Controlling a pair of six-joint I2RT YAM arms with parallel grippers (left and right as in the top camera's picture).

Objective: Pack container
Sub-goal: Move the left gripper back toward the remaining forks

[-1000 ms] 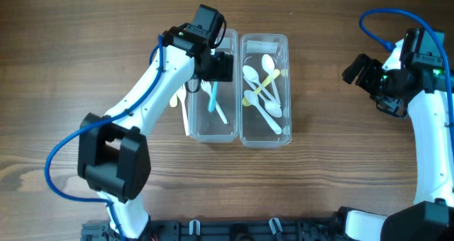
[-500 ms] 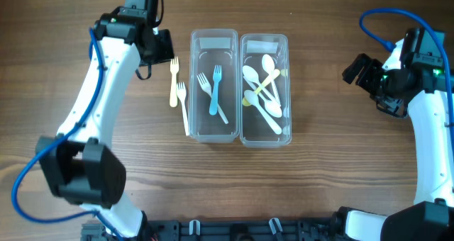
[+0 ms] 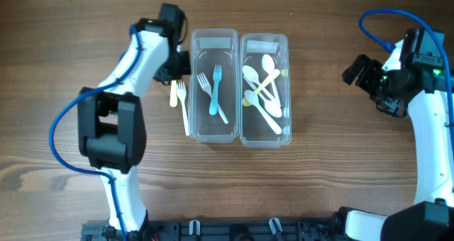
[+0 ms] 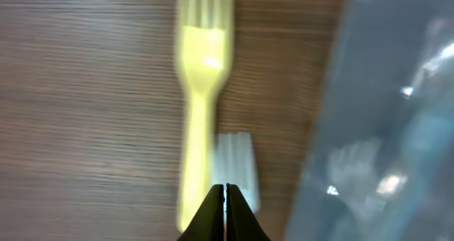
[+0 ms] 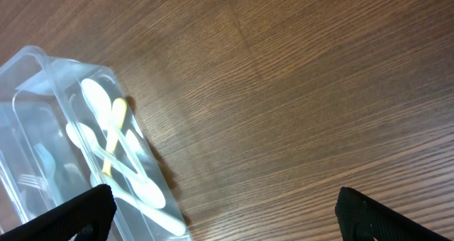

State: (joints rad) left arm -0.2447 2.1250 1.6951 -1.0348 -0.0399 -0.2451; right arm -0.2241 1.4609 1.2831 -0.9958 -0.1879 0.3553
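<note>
Two clear containers stand side by side. The left container [image 3: 213,124] holds a blue fork [image 3: 214,92] and a pale fork. The right container [image 3: 264,131] holds several white and yellow spoons [image 3: 264,92]. On the table left of them lie a yellow fork [image 3: 173,96] and a white fork [image 3: 184,110]. My left gripper [image 3: 177,74] hovers over these two, shut with nothing between its fingers. Its closed tips [image 4: 225,198] sit just above the yellow fork [image 4: 202,92] and the white fork's tines [image 4: 235,159]. My right gripper [image 3: 358,71] stays open far right, jaws wide [image 5: 227,216].
The left container's wall [image 4: 383,127] is close on the right of my left gripper. The spoon container [image 5: 78,127] lies left of the right gripper, with bare wooden table between. A blue cable loops by each arm.
My left gripper left the fork container, swung out to the back left, then came back over the two forks on the table. Its jaws went from open to shut. The right arm stayed still.
</note>
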